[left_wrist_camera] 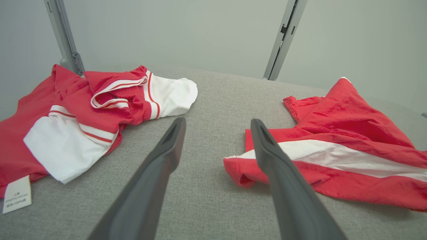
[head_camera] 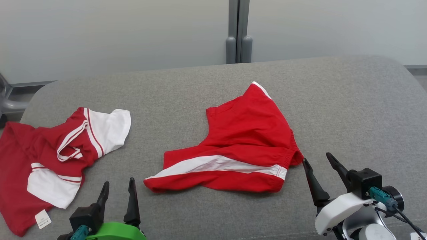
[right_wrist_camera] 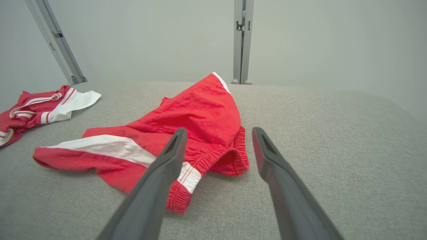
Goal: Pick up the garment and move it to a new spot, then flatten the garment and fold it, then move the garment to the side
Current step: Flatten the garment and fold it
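A white tag [left_wrist_camera: 16, 194] is sticking out from the edge of the red-and-white shirt [left_wrist_camera: 76, 110], lying flat on the grey cushion [left_wrist_camera: 206, 100]. It is carrying two short lines of small dark print, set near its middle. In the left wrist view the characters are coming through as blurred marks, too small to make out for sure. In the head view the tag [head_camera: 42, 219] is showing the same lines as faint grey smudges. Nothing on it is reading clearly.
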You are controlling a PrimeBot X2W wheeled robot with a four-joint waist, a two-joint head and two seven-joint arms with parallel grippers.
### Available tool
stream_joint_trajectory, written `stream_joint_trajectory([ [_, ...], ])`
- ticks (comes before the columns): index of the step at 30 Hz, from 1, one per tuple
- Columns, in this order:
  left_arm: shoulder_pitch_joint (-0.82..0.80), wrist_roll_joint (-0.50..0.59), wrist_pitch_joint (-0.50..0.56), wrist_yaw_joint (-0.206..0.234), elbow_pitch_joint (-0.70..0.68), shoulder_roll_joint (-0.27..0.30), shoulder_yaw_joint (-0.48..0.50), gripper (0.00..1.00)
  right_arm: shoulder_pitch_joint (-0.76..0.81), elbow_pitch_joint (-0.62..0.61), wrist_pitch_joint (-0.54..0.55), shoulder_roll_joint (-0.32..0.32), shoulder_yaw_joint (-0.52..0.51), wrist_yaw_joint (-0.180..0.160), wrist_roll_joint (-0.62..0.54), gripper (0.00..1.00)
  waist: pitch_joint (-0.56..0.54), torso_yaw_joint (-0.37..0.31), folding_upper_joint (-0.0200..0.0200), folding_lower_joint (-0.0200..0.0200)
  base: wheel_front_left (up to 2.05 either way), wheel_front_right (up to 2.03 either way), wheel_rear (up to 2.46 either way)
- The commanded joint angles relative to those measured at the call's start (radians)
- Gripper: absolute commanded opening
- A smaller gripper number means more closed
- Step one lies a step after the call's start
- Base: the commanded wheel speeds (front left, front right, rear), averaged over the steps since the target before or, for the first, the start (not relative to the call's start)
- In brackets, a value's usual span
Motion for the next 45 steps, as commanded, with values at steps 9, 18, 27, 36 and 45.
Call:
stream_joint_trajectory([
  [9, 0.102, -0.020, 0.120, 0.041, -0.149, 0.051, 0.021, 1.00, 0.034, -0.048, 0.006, 0.028, -0.034, -0.001, -0.043, 1.00, -0.051, 0.001, 0.0000, 0.0000, 0.00, 0.00, 0.00],
  [18, 0.202, -0.038, 0.210, 0.079, -0.296, 0.069, 0.034, 1.00, 0.066, -0.069, 0.012, 0.046, -0.054, -0.001, -0.055, 1.00, -0.069, 0.003, 0.0000, 0.0000, 0.00, 0.00, 0.00],
  [27, 0.234, -0.037, 0.247, 0.097, -0.358, 0.081, 0.026, 1.00, 0.068, -0.071, 0.022, 0.054, -0.053, -0.001, -0.057, 1.00, -0.064, 0.005, 0.0000, 0.0000, 0.00, 0.00, 0.00],
  [36, 0.202, -0.036, 0.262, 0.102, -0.372, 0.079, 0.011, 1.00, 0.033, -0.036, 0.044, 0.047, -0.036, -0.001, -0.030, 1.00, -0.041, 0.008, 0.0000, 0.0000, 0.00, 0.00, 0.00],
  [45, 0.156, -0.023, 0.267, 0.092, -0.378, 0.072, -0.020, 1.00, -0.040, 0.121, 0.109, 0.038, -0.001, -0.001, 0.041, 1.00, 0.003, 0.033, 0.0000, 0.0000, 0.00, 0.00, 0.00],
])
